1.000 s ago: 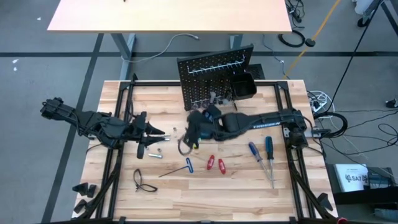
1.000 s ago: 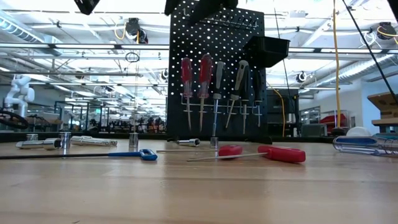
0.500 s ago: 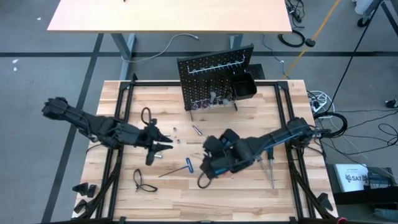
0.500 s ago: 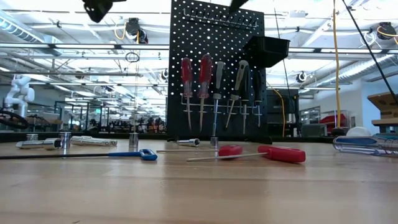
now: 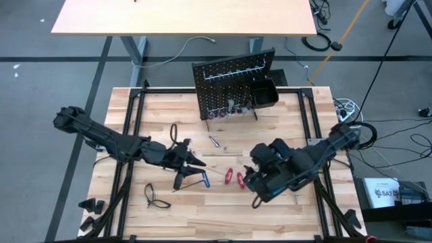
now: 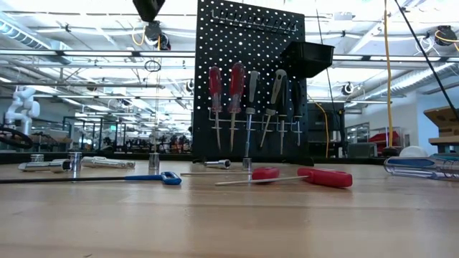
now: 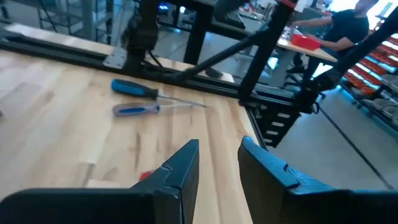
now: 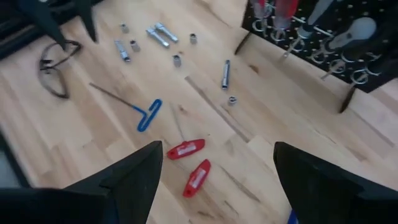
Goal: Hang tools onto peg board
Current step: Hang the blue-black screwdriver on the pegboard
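Fingers [image 8: 140, 177] of right gripper [image 5: 260, 181] spread, left gripper [image 5: 191, 164] fingers narrowly parted

Black perforated peg board [image 5: 233, 84], two red-handled screwdrivers [image 5: 234, 177], blue T-handle key [image 8: 148, 114], pale striped wood table [image 5: 169, 111]

Little readable text

A white box [image 5: 383, 192] on the floor beside the table carries dark print, reading roughly "SA7"; nothing else bears lettering.
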{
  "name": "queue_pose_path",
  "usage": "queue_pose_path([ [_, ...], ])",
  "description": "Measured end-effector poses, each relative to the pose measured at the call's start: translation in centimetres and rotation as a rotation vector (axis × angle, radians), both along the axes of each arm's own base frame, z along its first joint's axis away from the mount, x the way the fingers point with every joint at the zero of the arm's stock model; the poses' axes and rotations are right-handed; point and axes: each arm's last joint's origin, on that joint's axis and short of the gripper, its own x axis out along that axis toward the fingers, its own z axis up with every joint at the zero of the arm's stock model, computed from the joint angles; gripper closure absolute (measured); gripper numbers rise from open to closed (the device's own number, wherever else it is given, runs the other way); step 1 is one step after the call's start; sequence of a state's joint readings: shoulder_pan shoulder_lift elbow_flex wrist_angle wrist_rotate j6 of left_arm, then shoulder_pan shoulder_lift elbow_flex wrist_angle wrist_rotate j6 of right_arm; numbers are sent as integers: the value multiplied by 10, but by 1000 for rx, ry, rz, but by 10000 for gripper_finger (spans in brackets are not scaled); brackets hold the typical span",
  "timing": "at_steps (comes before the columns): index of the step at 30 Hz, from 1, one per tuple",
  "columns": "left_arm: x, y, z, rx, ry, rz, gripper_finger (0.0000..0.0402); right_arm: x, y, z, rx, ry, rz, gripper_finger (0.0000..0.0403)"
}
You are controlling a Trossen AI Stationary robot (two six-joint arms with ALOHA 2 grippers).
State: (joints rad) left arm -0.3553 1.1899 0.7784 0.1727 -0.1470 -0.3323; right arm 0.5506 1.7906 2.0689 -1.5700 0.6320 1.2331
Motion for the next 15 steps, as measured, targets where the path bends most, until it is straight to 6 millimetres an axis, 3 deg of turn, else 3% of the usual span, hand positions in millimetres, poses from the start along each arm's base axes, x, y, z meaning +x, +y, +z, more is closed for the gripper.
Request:
queue_pose_path([
  [6, 5, -2, 0, -6, 5, -19, 288, -7, 3, -1, 78, 33, 11, 106],
  [15, 5, -2, 6, -4, -14, -18, 288, -6, 9, -64, 309, 333, -40, 106],
])
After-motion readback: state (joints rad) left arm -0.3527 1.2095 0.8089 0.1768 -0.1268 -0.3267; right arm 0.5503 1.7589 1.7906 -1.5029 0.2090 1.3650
